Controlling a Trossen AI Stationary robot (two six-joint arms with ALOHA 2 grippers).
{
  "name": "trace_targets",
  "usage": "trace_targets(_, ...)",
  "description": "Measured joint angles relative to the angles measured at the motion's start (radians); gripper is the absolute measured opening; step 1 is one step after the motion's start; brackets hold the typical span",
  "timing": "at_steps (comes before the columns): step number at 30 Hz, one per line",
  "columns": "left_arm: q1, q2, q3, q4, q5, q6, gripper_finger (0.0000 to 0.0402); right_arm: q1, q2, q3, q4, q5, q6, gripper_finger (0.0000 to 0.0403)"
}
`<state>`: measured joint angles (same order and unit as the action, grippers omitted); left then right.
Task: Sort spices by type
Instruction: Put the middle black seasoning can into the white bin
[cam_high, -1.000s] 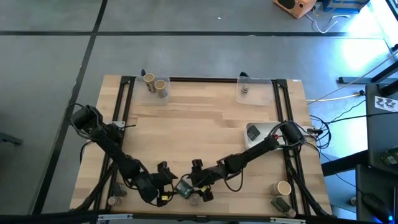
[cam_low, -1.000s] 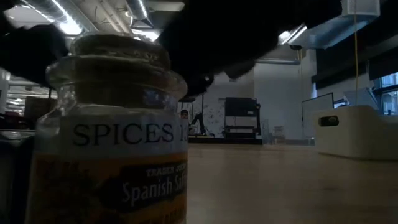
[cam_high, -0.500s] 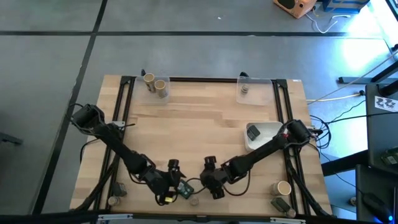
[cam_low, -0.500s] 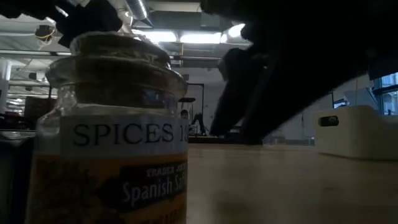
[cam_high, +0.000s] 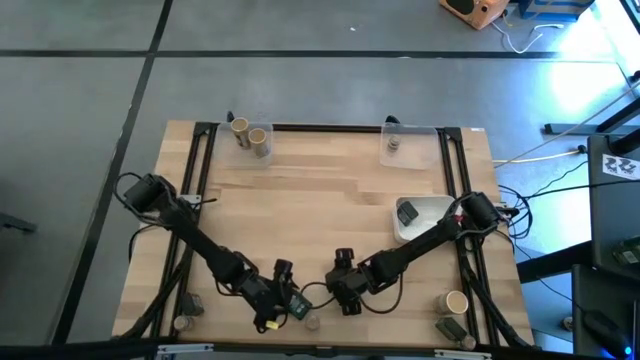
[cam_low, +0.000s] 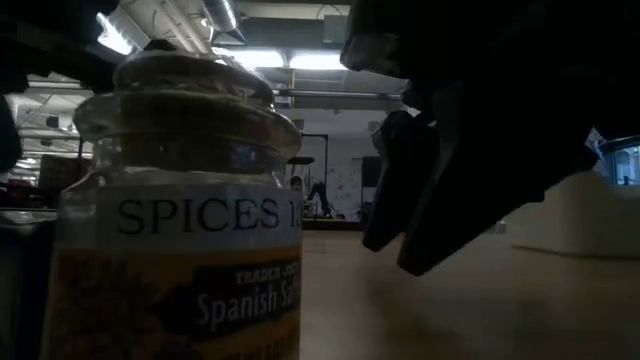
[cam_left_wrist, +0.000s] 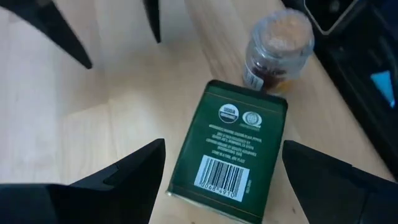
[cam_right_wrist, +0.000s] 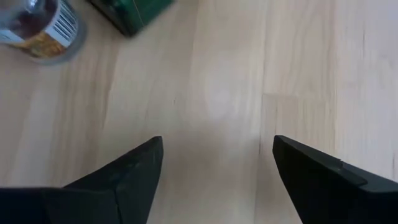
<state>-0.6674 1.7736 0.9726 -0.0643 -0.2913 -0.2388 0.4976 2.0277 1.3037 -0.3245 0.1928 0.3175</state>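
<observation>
A dark green tin lies flat on the wood near the table's near edge, also seen from above. A small glass spice jar with a pale cork top stands just on its near side and fills the low view. My left gripper is open, with a finger on either side of the tin's barcode end and a gap on both sides. My right gripper is open over bare wood, to the right of the tin and jar. Its fingers hang just above the tabletop.
Two tan cylinders sit in a clear tray at the far left. A small jar sits in another at the far right. A white dish holds a dark pack. A tan cylinder, a pack and a jar stand just inside the right rail.
My right gripper has drawn back from the tin and jar toward the table's right and come lower, staying open. My left gripper has shifted a little toward the tin. The tin and jar have stayed where they were.
</observation>
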Motion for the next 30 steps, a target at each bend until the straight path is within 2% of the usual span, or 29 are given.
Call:
trace_targets(12,0.022,0.071,0.0,0.004,0.0,0.054,0.0306,-0.001,0.0,-0.012,0.04,0.001,0.019,0.0303)
trace_targets(19,0.024,0.119,0.002,0.014,0.0,0.001,0.0306,-0.001,0.0,-0.012,0.046,0.011,0.019,0.0303)
trace_targets(22,0.028,0.123,0.002,0.025,0.003,-0.051,0.0294,0.0,0.0,-0.012,0.046,0.018,0.019,0.0303)
trace_targets(27,0.026,0.102,-0.001,0.038,0.002,-0.076,0.0252,0.0,0.0,-0.012,0.046,0.018,0.019,0.0303)
trace_targets(30,0.026,0.072,-0.002,0.04,-0.004,-0.105,0.0249,0.001,-0.024,-0.012,0.018,0.015,0.019,0.0303)
